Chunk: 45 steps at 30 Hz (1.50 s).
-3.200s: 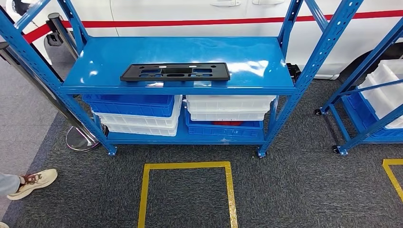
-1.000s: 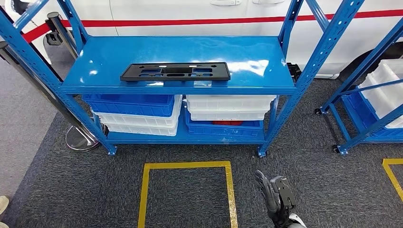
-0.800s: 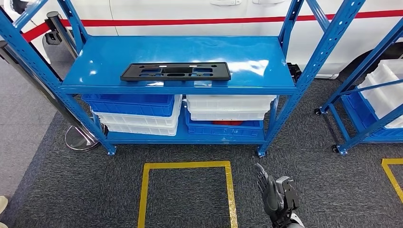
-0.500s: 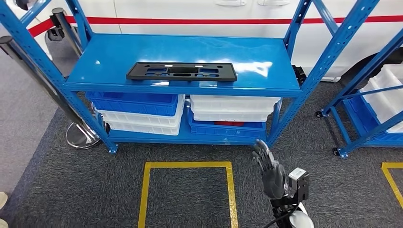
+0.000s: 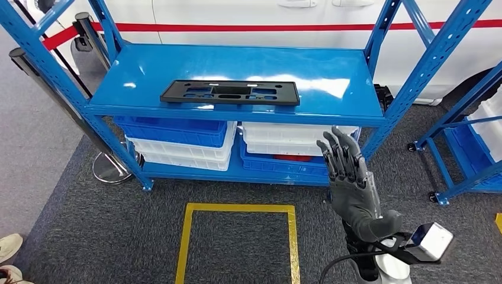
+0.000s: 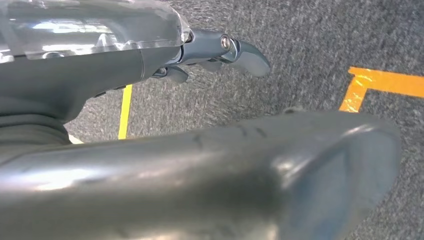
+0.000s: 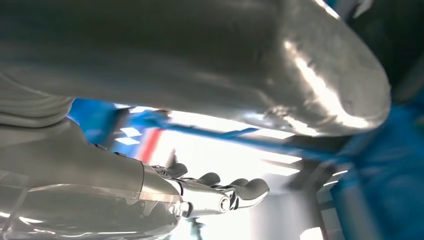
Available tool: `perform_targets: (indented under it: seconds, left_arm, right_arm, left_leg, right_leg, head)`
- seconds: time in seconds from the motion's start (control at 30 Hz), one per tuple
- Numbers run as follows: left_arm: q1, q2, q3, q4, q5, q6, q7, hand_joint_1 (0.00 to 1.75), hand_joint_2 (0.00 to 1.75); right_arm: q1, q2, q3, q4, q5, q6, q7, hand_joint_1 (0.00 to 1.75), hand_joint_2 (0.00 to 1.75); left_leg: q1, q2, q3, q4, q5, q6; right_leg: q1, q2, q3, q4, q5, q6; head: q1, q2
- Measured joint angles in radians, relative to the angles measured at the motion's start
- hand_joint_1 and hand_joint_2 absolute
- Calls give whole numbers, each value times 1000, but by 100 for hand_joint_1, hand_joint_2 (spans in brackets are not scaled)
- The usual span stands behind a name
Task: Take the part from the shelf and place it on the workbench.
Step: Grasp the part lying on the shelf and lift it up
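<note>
The black part [image 5: 230,92] lies flat near the front edge of the blue shelf's [image 5: 331,65] upper deck, nothing touching it; below and to its right the right hand [image 5: 349,184] is raised, fingers [image 5: 337,152] spread and empty (well apart from the part); the left hand [image 6: 150,125] hangs over grey carpet [image 6: 310,45], fingers apart, holding nothing.
</note>
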Motion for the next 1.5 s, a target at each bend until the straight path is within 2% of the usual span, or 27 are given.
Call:
perform_targets:
  seconds: [0.07, 0.1, 0.13, 0.17, 0.23, 0.3, 0.43, 0.5, 0.57, 0.6, 0.63, 0.67, 0.73, 0.77, 0.83, 0.9, 0.97, 1.0, 1.07, 1.1, 1.13, 1.17, 1.23, 1.27, 1.33, 1.43, 1.5]
  left_arm:
    - [-2, -1, 0, 1, -8, -2, -1, 0, 0]
    - [-2, -1, 0, 1, -13, -2, -1, 0, 0]
    - [-1, 0, 1, 1, -19, -3, -2, 0, 0]
    - [-1, 0, 1, 1, -23, -3, -3, 0, 0]
    - [-1, 0, 1, 2, -30, -5, -4, 0, 0]
    - [-4, -1, 1, 4, -38, -9, -7, 0, 0]
    - [-5, -2, 2, 6, -53, -13, -15, 0, 0]
    - [-6, -2, 2, 6, -53, -13, -18, 0, 0]
    - [-7, -2, 3, 6, -53, -13, -18, 0, 0]
    - [-7, -2, 4, 6, -53, -13, -18, 0, 0]
    - [-7, -2, 4, 6, -53, -13, -18, 0, 0]
    - [-7, -3, 5, 7, -52, -13, -18, 0, 0]
    - [-7, -6, 6, 7, -51, -13, -18, 0, 0]
    - [-8, -8, 7, 8, -51, -13, -18, 0, 0]
    - [-9, -11, 8, 10, -49, -12, -18, 0, 0]
    - [-9, -11, 9, 10, -46, -10, -19, 0, 0]
    - [-10, -10, 11, 11, -43, -8, -19, 0, 0]
    - [-10, -10, 12, 11, -42, -6, -19, 0, 0]
    - [-10, -10, 15, 11, -41, -2, -19, 0, 0]
    - [-9, -10, 16, 11, -39, 0, -19, 0, 0]
    - [-8, -10, 17, 11, -39, 2, -19, 0, 0]
    - [-8, -10, 17, 11, -38, 3, -19, 0, 0]
    - [-8, -10, 18, 11, -36, 5, -19, 0, 0]
    - [-8, -10, 19, 12, -35, 5, -19, 0, 0]
    - [-10, -11, 19, 13, -34, 5, -20, 0, 0]
    - [-8, -11, 21, 14, -33, 5, -21, 0, 0]
    - [-8, -11, 23, 14, -33, 5, -21, 0, 0]
  right_arm:
    - [-2, -5, 23, -63, -13, 5, -10, 0, 0]
    - [-2, -8, 34, -92, -20, 8, -15, 0, 0]
    - [-2, -12, 47, -123, -26, 10, -20, 0, 0]
    - [-3, -15, 57, -146, -31, 11, -24, 0, 0]
    - [-3, -19, 73, -182, -37, 12, -31, 0, 0]
    - [-4, -26, 88, -215, -40, 8, -36, 0, 0]
    - [-3, -54, 114, -263, -44, -21, -38, 0, 0]
    - [-2, -71, 117, -272, -47, -31, -38, 0, 0]
    - [1, -83, 121, -276, -48, -33, -38, 0, 0]
    - [3, -89, 122, -276, -49, -34, -38, 0, 0]
    - [4, -93, 123, -276, -49, -33, -38, 0, 0]
    - [5, -97, 124, -276, -50, -33, -38, 0, 0]
    - [5, -104, 124, -275, -50, -31, -38, 0, 0]
    - [4, -107, 125, -275, -50, -29, -38, 0, 0]
    - [2, -110, 126, -274, -50, -25, -38, 0, 0]
    - [-1, -111, 128, -271, -50, -23, -38, 0, 0]
    - [-9, -113, 133, -266, -50, -23, -38, 0, 0]
    - [-14, -113, 136, -262, -50, -23, -38, 0, 0]
    - [-23, -113, 142, -252, -51, -23, -38, 0, 0]
    - [-26, -113, 145, -245, -51, -23, -38, 0, 0]
    - [-29, -113, 148, -239, -51, -23, -38, 0, 0]
    - [-33, -113, 151, -233, -52, -23, -38, 0, 0]
    - [-41, -113, 155, -225, -52, -23, -38, 0, 0]
    - [-46, -113, 156, -221, -53, -23, -38, 0, 0]
    - [-52, -113, 157, -216, -55, -22, -38, 0, 0]
    - [-56, -114, 158, -210, -58, -23, -38, 0, 0]
    - [-59, -115, 158, -207, -60, -23, -38, 0, 0]
  left_leg:
    - [12, 8, -78, 140, -51, -13]
    - [18, 10, -105, 183, -56, -19]
    - [23, 13, -115, 187, -39, -24]
    - [29, 15, -100, 145, -1, -29]
    - [35, 19, -40, 6, 78, -36]
    - [33, 21, -3, -77, 100, -31]
    - [28, 17, -2, -87, 92, 2]
    - [27, 17, 0, -92, 94, 16]
    - [21, 17, 0, -92, 93, 25]
    - [16, 16, 1, -92, 92, 28]
    - [11, 15, 2, -91, 91, 30]
    - [5, 13, 6, -91, 89, 32]
    - [-3, 9, 13, -92, 86, 36]
    - [-6, 8, 15, -91, 85, 36]
    - [-7, 7, 12, -90, 84, 32]
    - [-7, 7, 10, -91, 84, 24]
    - [-8, 9, 1, -66, 63, 13]
    - [-6, 10, -18, -23, 37, 6]
    - [5, 13, -79, 106, -24, -7]
    - [11, 14, -108, 163, -42, -14]
    - [16, 14, -121, 186, -40, -19]
    - [21, 15, -114, 169, -18, -24]
    - [28, 17, -56, 45, 53, -31]
    - [29, 17, -25, -20, 76, -31]
    - [28, 17, 1, -80, 86, -21]
    - [24, 15, 0, -84, 86, 3]
    - [24, 15, 2, -90, 90, 17]
  right_leg:
    - [-2, -7, 4, 0, -5, -3]
    - [-3, -9, 6, 1, -8, -2]
    - [-5, -10, 10, 1, -11, 1]
    - [-9, -10, 16, 1, -15, 5]
    - [-14, -10, 30, 3, -26, 17]
    - [-12, -11, 33, 8, -34, 30]
    - [-13, -13, 30, 16, -45, 52]
    - [-13, -11, -8, 97, -92, 55]
    - [-8, -9, -82, 238, -151, 52]
    - [-5, -8, -112, 289, -162, 50]
    - [-2, -7, -127, 306, -153, 45]
    - [3, -6, -120, 283, -125, 37]
    - [16, -2, -63, 151, -48, 10]
    - [22, -1, -36, 87, -22, -2]
    - [29, 0, -13, 30, -10, -14]
    - [27, -1, -12, 18, -6, -11]
    - [16, -4, -4, 3, 1, -10]
    - [11, -7, -1, -4, 4, -9]
    - [10, -10, 0, -5, 4, -9]
    - [9, -12, -1, -4, 4, -9]
    - [8, -12, 0, -4, 3, -7]
    - [6, -13, 1, -2, 1, -5]
    - [1, -13, 4, 3, -4, 4]
    - [1, -12, 4, 8, -8, 10]
    - [4, -12, 0, 14, -11, 23]
    - [3, -12, -2, 17, -14, 37]
    - [0, -11, -24, 68, -49, 44]
  head:
    - [-2, 0]
    - [-2, 0]
    - [-2, 0]
    - [-2, 0]
    - [-2, 0]
    - [-4, 0]
    - [-3, 0]
    - [-2, 0]
    - [-2, 0]
    - [-2, 0]
    - [-2, 0]
    - [-2, 0]
    - [-2, 0]
    - [-2, 0]
    - [-3, 0]
    - [-2, 0]
    - [-4, 0]
    - [-5, 0]
    - [-6, 0]
    - [-6, 0]
    - [-6, 0]
    - [-6, 0]
    - [-6, 0]
    - [-7, 0]
    - [-7, 0]
    - [-6, 0]
    - [-6, 0]
